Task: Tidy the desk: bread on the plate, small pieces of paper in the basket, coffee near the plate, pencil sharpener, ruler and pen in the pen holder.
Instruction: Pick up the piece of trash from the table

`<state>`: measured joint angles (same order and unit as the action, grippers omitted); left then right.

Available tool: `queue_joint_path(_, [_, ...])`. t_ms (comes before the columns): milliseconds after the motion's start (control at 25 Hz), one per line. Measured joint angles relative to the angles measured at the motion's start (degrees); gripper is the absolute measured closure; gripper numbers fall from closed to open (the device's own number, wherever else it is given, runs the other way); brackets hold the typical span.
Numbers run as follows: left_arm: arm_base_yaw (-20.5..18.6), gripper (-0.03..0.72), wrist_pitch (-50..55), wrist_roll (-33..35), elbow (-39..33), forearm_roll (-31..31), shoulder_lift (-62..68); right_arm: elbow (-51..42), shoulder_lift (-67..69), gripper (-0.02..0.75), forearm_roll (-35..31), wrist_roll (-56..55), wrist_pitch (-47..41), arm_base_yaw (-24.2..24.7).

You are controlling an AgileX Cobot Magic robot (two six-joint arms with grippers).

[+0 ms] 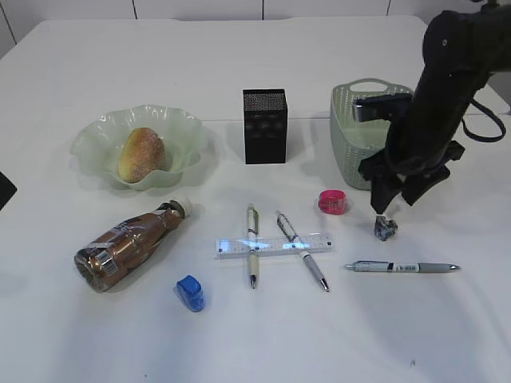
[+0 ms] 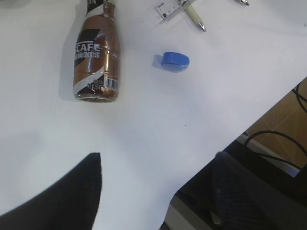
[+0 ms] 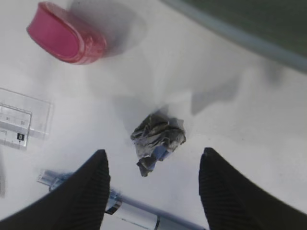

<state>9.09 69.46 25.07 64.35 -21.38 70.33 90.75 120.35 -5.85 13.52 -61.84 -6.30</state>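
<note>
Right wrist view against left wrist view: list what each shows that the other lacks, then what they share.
Only the right wrist view shows the crumpled paper lying between the open right pincer fingers, the pink sharpener, the basket's rim and a grey pen under the fingers.

Only the left wrist view shows the coffee lying on its side, the blue sharpener, a pen tip and the desk's edge with cables below.

Both show the white desk and one end of the clear ruler.

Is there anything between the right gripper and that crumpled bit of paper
Nothing visible. The open right gripper hangs directly above the crumpled paper, which lies on bare desk between its fingers. The grey pen lies just beside it.
</note>
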Motion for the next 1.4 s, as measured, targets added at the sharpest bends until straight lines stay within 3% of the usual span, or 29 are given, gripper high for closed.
queue_joint_path(1000, [0.00,0.179,0.21,0.00,0.00,0.00,0.00,0.09,-3.57,0.269,-2.66,-0.14,-7.38,-0.10])
queue_joint_path(1400, [0.00,0.179,0.21,0.00,0.00,0.00,0.00,-8.32,-11.55,0.270,-5.01,-0.17,-7.50,-0.10])
